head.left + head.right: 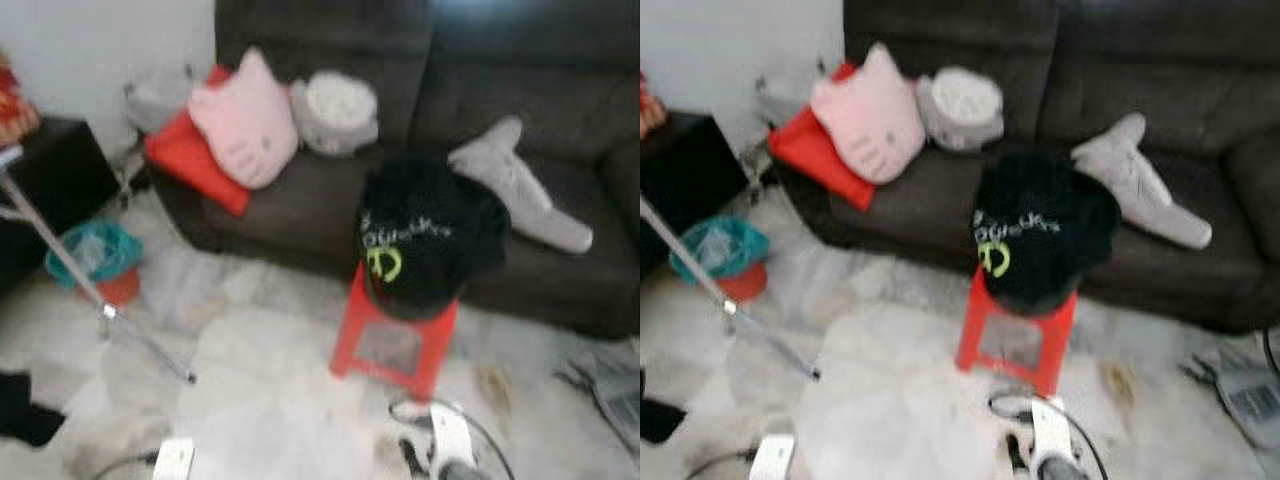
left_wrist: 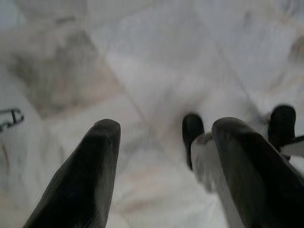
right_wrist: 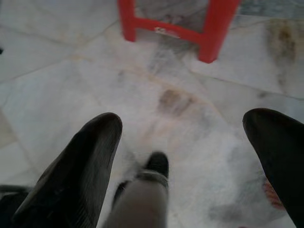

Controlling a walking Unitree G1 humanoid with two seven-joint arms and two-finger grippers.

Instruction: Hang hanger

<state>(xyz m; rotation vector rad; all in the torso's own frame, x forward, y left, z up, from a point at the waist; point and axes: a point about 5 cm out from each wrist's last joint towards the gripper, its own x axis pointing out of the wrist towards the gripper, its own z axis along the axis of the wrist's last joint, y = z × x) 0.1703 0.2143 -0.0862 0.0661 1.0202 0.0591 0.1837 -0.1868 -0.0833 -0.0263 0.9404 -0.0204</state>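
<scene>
Scene: a dark sofa (image 1: pixel 330 200) against the wall, with a red stool (image 1: pixel 392 335) standing on the pale marble floor (image 1: pixel 260 390) just in front of it.
Task item: no bare hanger can be made out; a black garment with green and white print (image 1: pixel 425 240) is draped over the top of the stool and may hide one, but the blurred views do not settle this.
Hanging place: a slanted metal pole (image 1: pixel 90 290) at the robot's left looks like part of a rack or stand; whether it is the target cannot be told.
Left gripper: the left gripper (image 2: pixel 164 166) points down at bare floor, fingers spread wide, nothing between them.
Right gripper: the right gripper (image 3: pixel 190 156) likewise hangs over the floor, fingers wide apart and empty, with the stool's legs ahead of it.
Other things: a pink cushion (image 1: pixel 245 120), a red cushion (image 1: pixel 190 155), a grey round cushion (image 1: pixel 335 110) and a grey soft toy (image 1: pixel 520 185) lie on the sofa; a teal bag (image 1: pixel 95 250) sits by the pole.
Progress: judged at the very start; nothing is held and nothing hung.
Remaining: find and grasp the hanger, carry it to the rail, hook it on.
</scene>
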